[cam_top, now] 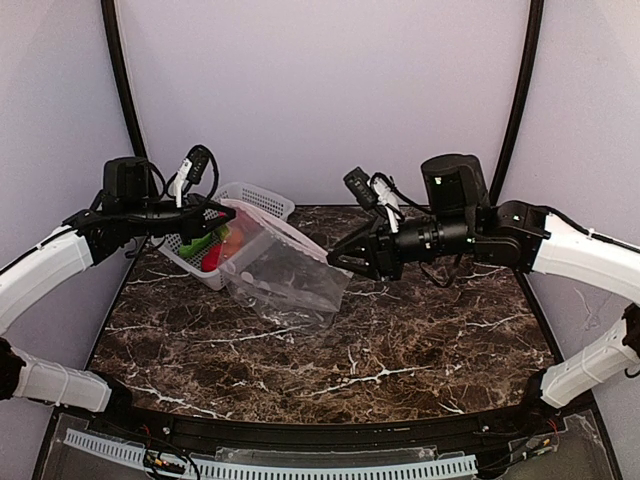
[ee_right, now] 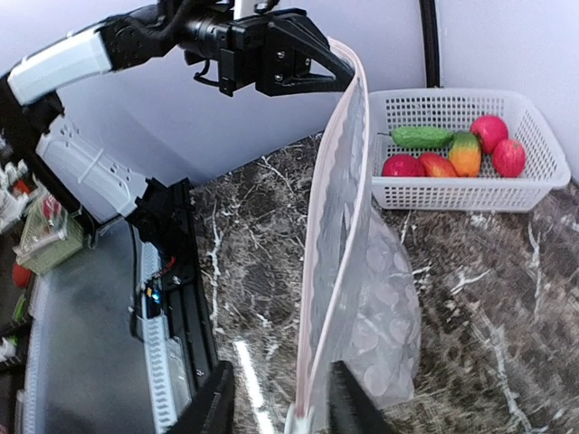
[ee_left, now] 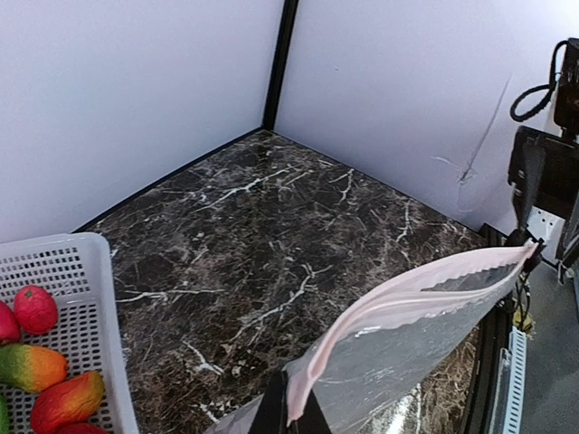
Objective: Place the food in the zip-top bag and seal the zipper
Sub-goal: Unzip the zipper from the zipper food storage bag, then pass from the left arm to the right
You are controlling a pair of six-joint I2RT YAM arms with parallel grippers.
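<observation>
Left gripper (ee_right: 336, 80) is clamped on one end of the zipper (ee_right: 330, 181), holding the zip-top bag (ee_right: 362, 298) over the table (ee_right: 507, 298), while the right gripper (ee_right: 276, 407) stands apart around the other end; the film seems light, limp and slippery, so grip the stiffer strip

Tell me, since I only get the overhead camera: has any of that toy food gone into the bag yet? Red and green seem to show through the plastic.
Observer: No. The right wrist view shows the zip-top bag empty. The food all lies in the white basket behind it.
Visitor: So what is holding the bag up on the basket side?
Observer: The left gripper. Seen from the right wrist, it is shut on one end of the pinkish zipper.
</observation>
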